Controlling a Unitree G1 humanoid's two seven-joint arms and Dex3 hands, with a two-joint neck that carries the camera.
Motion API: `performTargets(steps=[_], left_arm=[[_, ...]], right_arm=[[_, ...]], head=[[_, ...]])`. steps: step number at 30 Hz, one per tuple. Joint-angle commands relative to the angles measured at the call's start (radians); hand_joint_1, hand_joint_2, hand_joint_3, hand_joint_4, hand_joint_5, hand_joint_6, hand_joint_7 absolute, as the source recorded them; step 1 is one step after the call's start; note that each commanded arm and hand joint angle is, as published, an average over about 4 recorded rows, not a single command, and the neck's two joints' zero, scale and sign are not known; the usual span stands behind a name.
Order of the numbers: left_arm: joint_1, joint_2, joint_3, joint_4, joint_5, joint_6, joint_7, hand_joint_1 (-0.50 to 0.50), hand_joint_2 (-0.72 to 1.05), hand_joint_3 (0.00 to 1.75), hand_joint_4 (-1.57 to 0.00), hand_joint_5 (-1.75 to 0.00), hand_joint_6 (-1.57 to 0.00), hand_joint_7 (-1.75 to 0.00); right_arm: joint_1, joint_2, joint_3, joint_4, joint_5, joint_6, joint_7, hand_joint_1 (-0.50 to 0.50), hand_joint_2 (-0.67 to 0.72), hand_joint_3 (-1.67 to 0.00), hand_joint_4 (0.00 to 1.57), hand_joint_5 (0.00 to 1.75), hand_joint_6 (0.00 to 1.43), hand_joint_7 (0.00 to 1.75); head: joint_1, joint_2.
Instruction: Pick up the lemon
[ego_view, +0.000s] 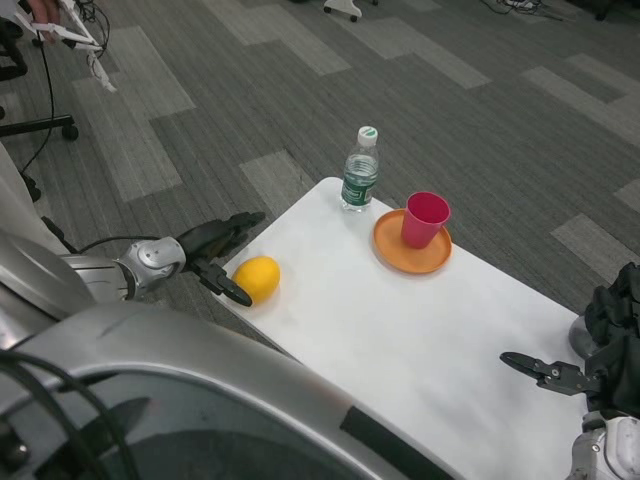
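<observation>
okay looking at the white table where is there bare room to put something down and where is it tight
The widest bare stretch of the white table runs from the lemon and orange plate toward the right hand at the near right edge. It is crowded at the far end, where the water bottle and pink cup cluster, and where the left hand approaches the lemon.

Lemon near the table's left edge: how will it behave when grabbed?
The lemon looks rounded and smooth, so a nudge may roll it. It lies close to the table edge, so it could drop off. The left robot hand is open beside it; contact unclear.
</observation>
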Motion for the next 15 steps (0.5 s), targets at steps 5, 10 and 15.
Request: performTargets(steps=[5,10,15], left_arm=[[-0.017,-0.006,-0.063,0.013,0.022,-0.013,0.013,0.5,0.34,0.09,0.0,0.0,0.0,0.0],[-0.024,-0.012,-0.089,0.033,0.06,-0.01,0.023,0.5,0.34,0.09,0.0,0.0,0.0,0.0],[-0.024,-0.014,-0.116,0.047,0.061,0.004,0.024,0.5,0.34,0.09,0.0,0.0,0.0,0.0]], right_arm=[[0.009,-0.012,-0.009,-0.021,0.004,0.003,0.003,-0.21,0.03,-0.24,0.0,0.48,0.0,0.0],[0.009,-0.012,-0.009,-0.021,0.004,0.003,0.003,-0.21,0.03,-0.24,0.0,0.48,0.0,0.0],[0.009,-0.012,-0.01,-0.021,0.004,0.003,0.003,-0.21,0.03,-0.24,0.0,0.48,0.0,0.0]], head=[[-0.001,-0.002],[-0.001,-0.002],[-0.001,-0.002]])
